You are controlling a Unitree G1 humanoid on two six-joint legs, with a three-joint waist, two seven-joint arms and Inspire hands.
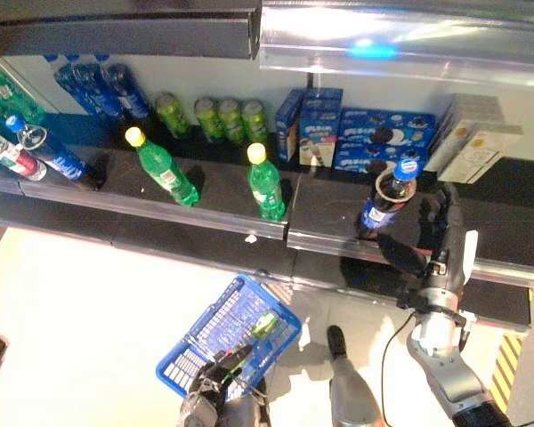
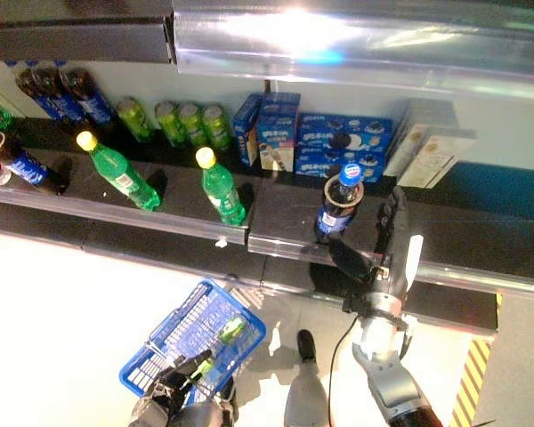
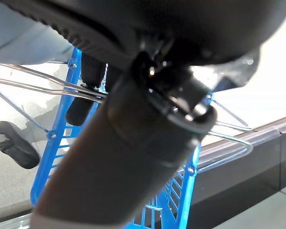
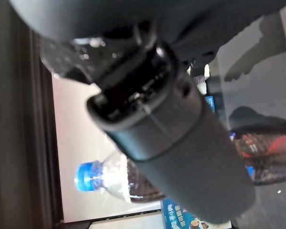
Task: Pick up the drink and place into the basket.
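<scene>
Reaching with fingers spread, the right hand (image 1: 447, 233) is beside the cola bottle (image 1: 384, 197); next it must close round it.

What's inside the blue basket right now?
Inside the blue basket lies one small green item, maybe a drink. The near end is hidden by the left hand, curled round the wire handle.

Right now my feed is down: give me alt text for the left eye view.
The right hand, fingers straight, reaches beside a blue-capped cola bottle standing at the front of a dark shelf. Lower left, the left hand holds a blue basket by its wire handle.
</scene>
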